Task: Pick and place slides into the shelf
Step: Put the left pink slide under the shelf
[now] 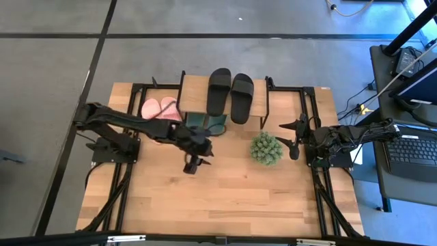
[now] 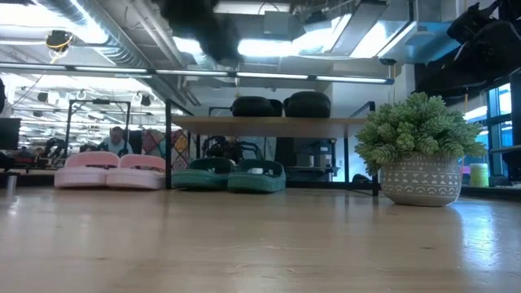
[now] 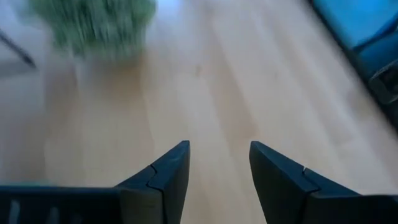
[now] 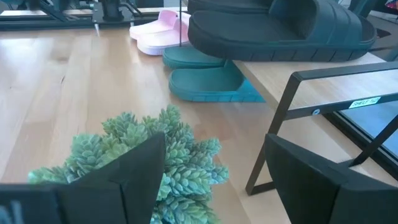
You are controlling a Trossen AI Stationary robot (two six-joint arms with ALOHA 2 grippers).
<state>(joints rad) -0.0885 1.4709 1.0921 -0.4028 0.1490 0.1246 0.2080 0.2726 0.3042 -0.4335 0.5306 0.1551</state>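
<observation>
Left gripper [image 1: 194,166] hangs over bare table [image 1: 225,198] in front of the shelf [image 1: 198,92], its jaws apart with nothing between them; through its wrist camera we see planks and the blurred plant beyond its fingers [image 3: 168,177]. Our right gripper [image 1: 295,140] waits at the table's right side just beside the plant [image 1: 266,148], jaws spread wide and empty.

We judge the slides light, rubbery and somewhat springy: soft enough to give under a pinch, not fragile, and matte enough not to slip much. The wide strap over the toe looks like the best hold, one finger under it and one on top; a pinch across the sole edge near the heel would also serve, though the sole may flex and droop.

As for looks and places: the black slides [image 1: 230,93] lie side by side on the shelf's plank top, chunky with broad straps. The green slides [image 2: 229,175] sit on the table under the shelf, toward its left end, a dark teal with textured soles. The pink slides [image 1: 159,109], smaller and pale, rest on the table just outside the shelf's left legs, close beside the green pair. We take them to be the pair not yet shelved.
</observation>
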